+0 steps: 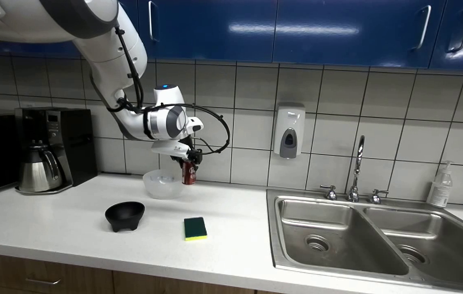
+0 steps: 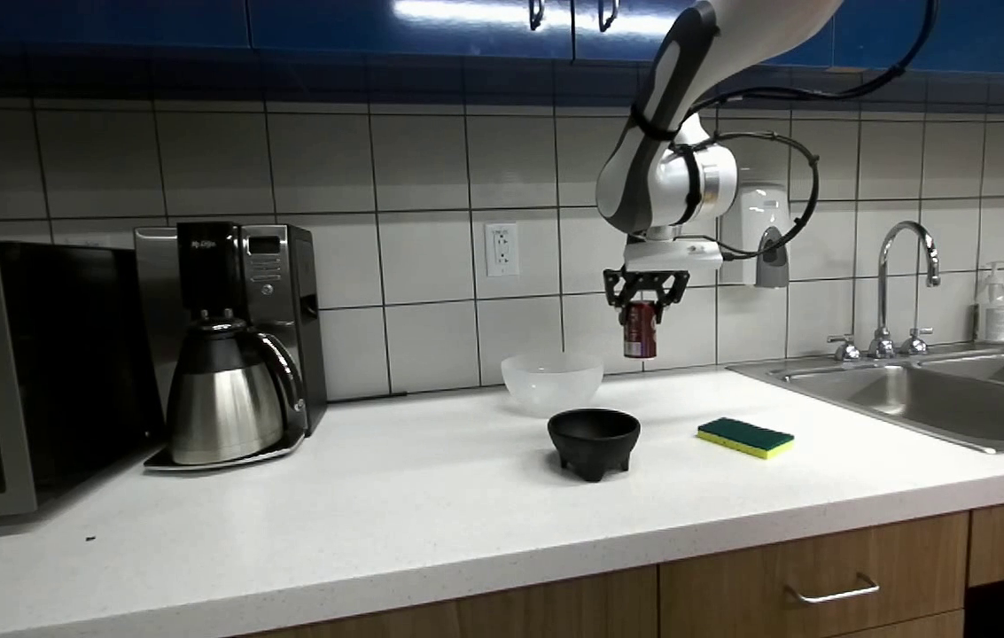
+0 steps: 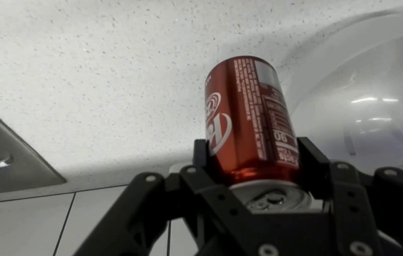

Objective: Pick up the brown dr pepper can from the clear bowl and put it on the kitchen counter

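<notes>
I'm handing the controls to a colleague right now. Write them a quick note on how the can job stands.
Hand: closed on the Dr Pepper can near its lid end.
Can: in the air, roughly upright, beside the clear bowl on the side toward the sink.
Bowl: standing on the kitchen counter, near the tiled wall.
Done: can gripped and out of the bowl.
Left: lower it onto the counter, release, back away. The stretch between bowl and sink looks like a sensible spot; I'd move a little off the bowl first, as the can hangs close to it.
</notes>
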